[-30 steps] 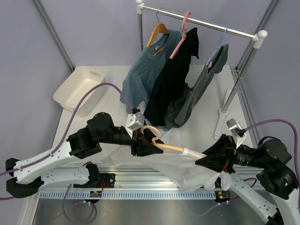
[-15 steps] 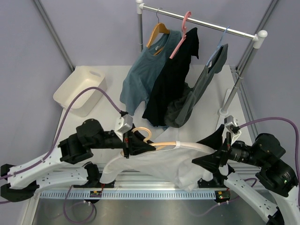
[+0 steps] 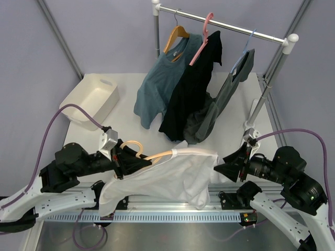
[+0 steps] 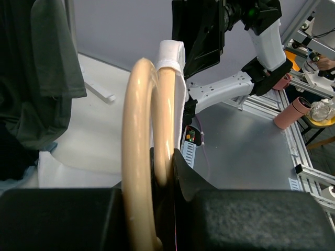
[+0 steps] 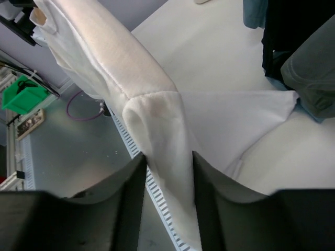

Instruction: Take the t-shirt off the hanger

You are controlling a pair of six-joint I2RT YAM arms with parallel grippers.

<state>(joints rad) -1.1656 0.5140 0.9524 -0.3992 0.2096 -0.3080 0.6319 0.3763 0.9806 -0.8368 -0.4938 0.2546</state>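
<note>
The white t-shirt (image 3: 172,175) hangs on the pale peach hanger (image 3: 157,155), held over the table's front edge. My left gripper (image 3: 128,159) is shut on the hanger just below its hook. In the left wrist view the hanger (image 4: 137,130) is pinched in my left gripper (image 4: 165,167), and the shirt's collar (image 4: 172,52) sits further along it. My right gripper (image 3: 219,170) is at the shirt's right shoulder. In the right wrist view the sleeve (image 5: 162,130) fills the gap in my right gripper (image 5: 167,172) and touches both fingers. The hanger's right end is hidden under cloth.
A rail (image 3: 225,23) at the back carries a blue-grey t-shirt (image 3: 157,83), a black shirt (image 3: 193,89) on a pink hanger (image 3: 201,44) and a dark grey shirt (image 3: 225,99). A white bin (image 3: 91,99) stands at the back left. The rack's foot (image 3: 251,123) stands at the right.
My left arm has drawn the hanger and t-shirt to the left. My right gripper has moved lower with the sleeve. The shirt now hangs spread below the hanger.
</note>
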